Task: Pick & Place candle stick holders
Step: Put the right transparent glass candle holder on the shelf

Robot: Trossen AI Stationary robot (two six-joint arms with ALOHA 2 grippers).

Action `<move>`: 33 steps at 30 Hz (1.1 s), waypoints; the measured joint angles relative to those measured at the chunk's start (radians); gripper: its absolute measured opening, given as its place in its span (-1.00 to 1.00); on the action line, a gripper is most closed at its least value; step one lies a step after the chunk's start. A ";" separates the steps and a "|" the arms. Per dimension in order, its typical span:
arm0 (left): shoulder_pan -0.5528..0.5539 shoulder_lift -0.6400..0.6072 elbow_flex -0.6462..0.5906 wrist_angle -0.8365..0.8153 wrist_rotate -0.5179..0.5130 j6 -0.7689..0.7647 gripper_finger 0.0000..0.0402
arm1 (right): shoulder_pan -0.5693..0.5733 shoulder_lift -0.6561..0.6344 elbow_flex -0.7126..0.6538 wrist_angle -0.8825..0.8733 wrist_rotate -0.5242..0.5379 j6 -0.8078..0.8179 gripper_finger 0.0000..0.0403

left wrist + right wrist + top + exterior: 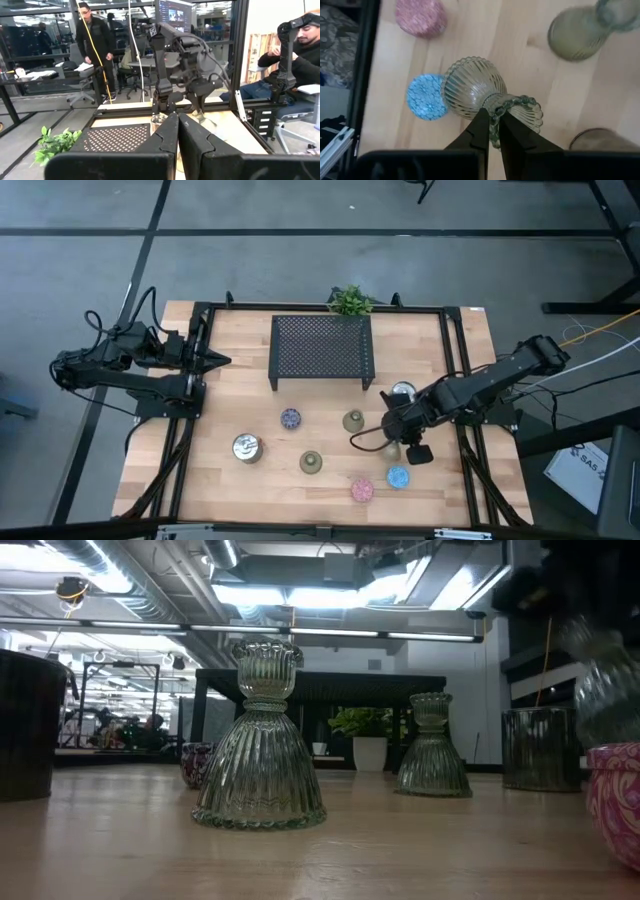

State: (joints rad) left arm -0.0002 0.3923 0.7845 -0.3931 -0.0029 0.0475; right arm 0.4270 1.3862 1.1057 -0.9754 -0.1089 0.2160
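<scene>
On the wooden counter (pixel 330 410), the right gripper (pixel 492 131) pinches an olive-green glass candle holder's (pixel 475 90) rim; the left gripper's (pixel 178 131) fingers are closed, empty.

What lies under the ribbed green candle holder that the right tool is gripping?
Under the green candle holder lies bare wooden table; the blue holder shows beside its base. The green holder is held clear of the table.

Olive-green ribbed glass on the held candle holder (pixel 472 90), dark fingers (pixel 481 131) on its rim. Glittery blue holder (pixel 426 97) beside it, glittery pink one (pixel 420 16) beyond. Pale wood-grain tabletop (pixel 240 350), black mesh rack (pixel 321 346).
</scene>
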 joint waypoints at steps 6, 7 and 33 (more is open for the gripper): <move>0.000 0.000 0.000 0.000 0.000 0.000 -0.96 | -0.063 -0.001 0.109 -0.100 0.026 -0.050 -0.87; 0.000 0.000 0.000 0.000 0.000 0.000 -0.97 | -0.074 -0.001 0.130 -0.118 0.035 -0.057 -0.87; 0.000 0.000 0.000 0.000 0.000 0.000 -0.97 | -0.450 0.001 0.434 -0.122 0.493 -0.725 -0.86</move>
State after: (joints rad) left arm -0.0004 0.3923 0.7846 -0.3931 -0.0031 0.0472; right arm -0.0229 1.3875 1.5402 -1.0975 0.3845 -0.5091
